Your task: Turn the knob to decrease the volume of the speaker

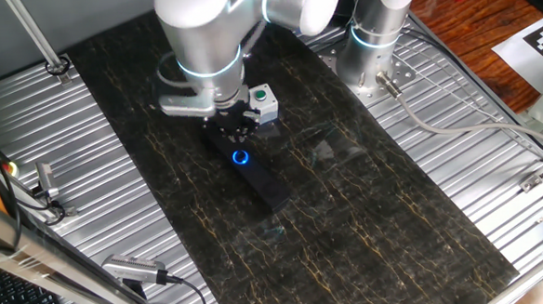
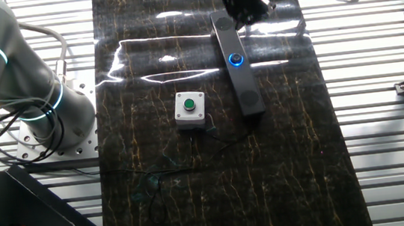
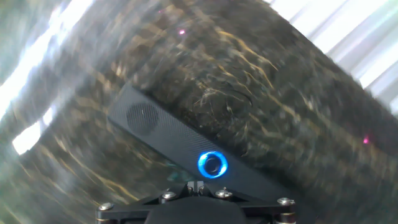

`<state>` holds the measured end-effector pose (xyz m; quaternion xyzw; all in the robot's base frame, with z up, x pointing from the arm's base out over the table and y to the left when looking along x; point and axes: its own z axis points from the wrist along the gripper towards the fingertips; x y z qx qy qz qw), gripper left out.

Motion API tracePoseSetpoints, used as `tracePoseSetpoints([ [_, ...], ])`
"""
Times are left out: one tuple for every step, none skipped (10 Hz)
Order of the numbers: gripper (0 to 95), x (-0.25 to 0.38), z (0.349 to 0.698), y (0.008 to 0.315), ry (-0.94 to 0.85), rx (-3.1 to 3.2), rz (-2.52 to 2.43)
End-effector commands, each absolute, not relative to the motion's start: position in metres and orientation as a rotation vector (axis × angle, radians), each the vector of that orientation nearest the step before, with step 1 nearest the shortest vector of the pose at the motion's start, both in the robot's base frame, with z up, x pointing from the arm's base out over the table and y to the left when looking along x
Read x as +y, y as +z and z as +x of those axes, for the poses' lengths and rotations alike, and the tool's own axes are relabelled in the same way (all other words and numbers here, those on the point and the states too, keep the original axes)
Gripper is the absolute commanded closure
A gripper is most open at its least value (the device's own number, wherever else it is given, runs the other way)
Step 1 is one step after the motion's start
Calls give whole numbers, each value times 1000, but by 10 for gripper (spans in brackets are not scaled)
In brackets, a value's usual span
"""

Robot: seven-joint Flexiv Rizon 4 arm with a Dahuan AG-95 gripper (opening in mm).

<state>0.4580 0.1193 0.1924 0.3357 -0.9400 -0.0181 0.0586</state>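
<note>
table (image 1: 368,212): dark marbled mat, below the gripper; nothing on it near the approach path except the items below.
speaker (image 2: 238,68): black bar lying flat, directly under the gripper and running away from it; one end sits beneath the hand, the far end is free.
button box (image 2: 189,107): grey box with green button, off to one side of the gripper, apart from the speaker; keep clear, not the target.
gripper (image 1: 236,128): hangs above the speaker, not touching. Fingers nearly closed in the hand view.
knob (image 3: 212,164): blue-ringed dial, just ahead of the gripper and slightly off its centreline.
step: centre over the ring first, descend straight, pinch lightly, then rotate toward lower volume.
risk: bar looks unfixed; an off-centre grip probably drags it.
</note>
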Motion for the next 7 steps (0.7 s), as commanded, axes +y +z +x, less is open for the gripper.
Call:
tracePoseSetpoints([
  [950, 158, 431, 255, -78, -3014, 198],
  [950, 156, 430, 257, -84, -3014, 201],
  [950, 155, 429, 257, -80, -3009, 229],
  [950, 155, 429, 257, -80, -3009, 228],
  [950, 155, 429, 257, -81, -3008, 233],
  [950, 155, 429, 257, -87, -3009, 239],
  [950, 155, 429, 257, -88, -3008, 254],
])
